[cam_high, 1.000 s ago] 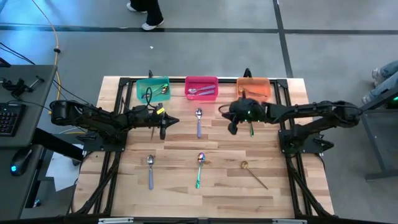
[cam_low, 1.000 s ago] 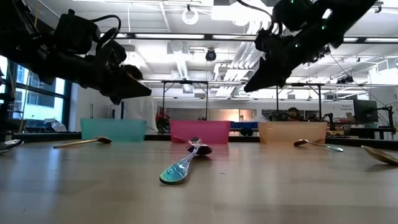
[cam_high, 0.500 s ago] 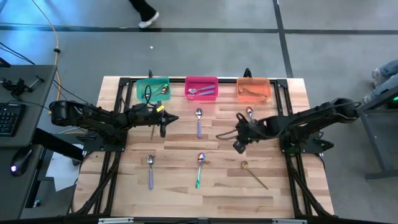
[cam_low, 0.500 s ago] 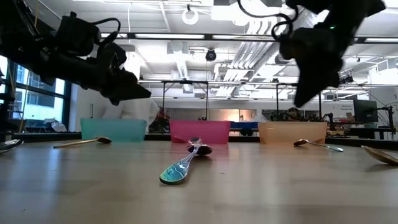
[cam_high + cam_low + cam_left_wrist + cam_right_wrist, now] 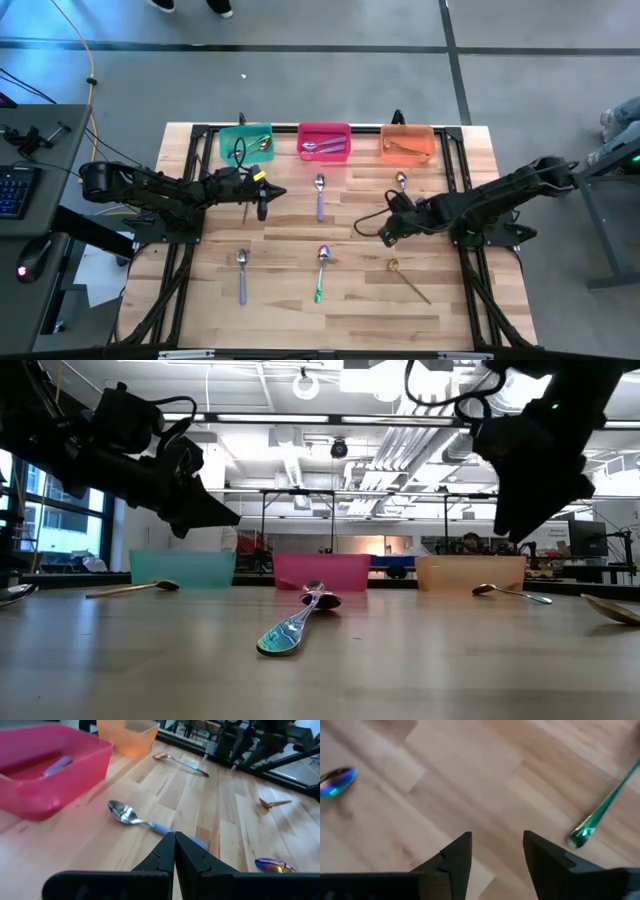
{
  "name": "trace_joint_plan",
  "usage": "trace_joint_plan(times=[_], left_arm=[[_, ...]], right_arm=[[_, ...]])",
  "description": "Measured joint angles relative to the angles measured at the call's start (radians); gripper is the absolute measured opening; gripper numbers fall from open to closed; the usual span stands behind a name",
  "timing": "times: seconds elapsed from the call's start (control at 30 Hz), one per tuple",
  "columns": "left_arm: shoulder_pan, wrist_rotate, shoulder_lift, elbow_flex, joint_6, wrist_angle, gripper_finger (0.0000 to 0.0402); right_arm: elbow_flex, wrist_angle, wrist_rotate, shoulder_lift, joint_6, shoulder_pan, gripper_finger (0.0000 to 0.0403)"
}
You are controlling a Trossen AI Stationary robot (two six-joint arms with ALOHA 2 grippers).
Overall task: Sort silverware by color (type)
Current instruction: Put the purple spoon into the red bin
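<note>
Six spoons (image 5: 319, 194), lengthwise approx.

Three bins (image 5: 324, 142) along table (image 5: 290, 300) rear; spoons (image 5: 320, 193) before.

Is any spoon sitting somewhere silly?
Yes. Six spoons lie loose on the table outside the bins, and the gold spoon lies slanted while the others point fairly straight toward the bins.

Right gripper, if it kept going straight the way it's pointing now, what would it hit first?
The right gripper stands open and angles down at bare wood, so it would probably meet the table first. A green-handled spoon lies off to one side, seemingly outside that line.
</note>
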Motion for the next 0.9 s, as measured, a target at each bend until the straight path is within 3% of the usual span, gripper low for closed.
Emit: trace_joint_plan(times=[0.1, 0.3, 0.53, 0.67, 0.9], left_arm=[[0.000, 0.000, 0.000, 0.000, -0.002, -0.024, 0.0000], [0.000, -0.021, 0.000, 0.000, -0.005, -0.030, 0.0000], [0.042, -0.062, -0.015, 0.000, -0.014, -0.031, 0.0000], [0.080, -0.022, -0.056, 0.000, 0.001, -0.029, 0.0000], [0.155, 0.116, -0.172, 0.000, 0.013, -0.039, 0.0000]], right_arm=[[-0.020, 0.063, 0.003, 0.001, -0.034, -0.059, 0.0151], [-0.050, 0.380, 0.007, 0.030, -0.205, -0.183, 0.0105], [-0.025, 0.745, 0.007, 0.230, -0.298, -0.272, 0.0049], [0.085, 0.787, 0.016, 0.363, -0.321, -0.281, 0.0063], [0.319, 0.706, 0.054, 0.568, -0.287, -0.299, 0.0133]])
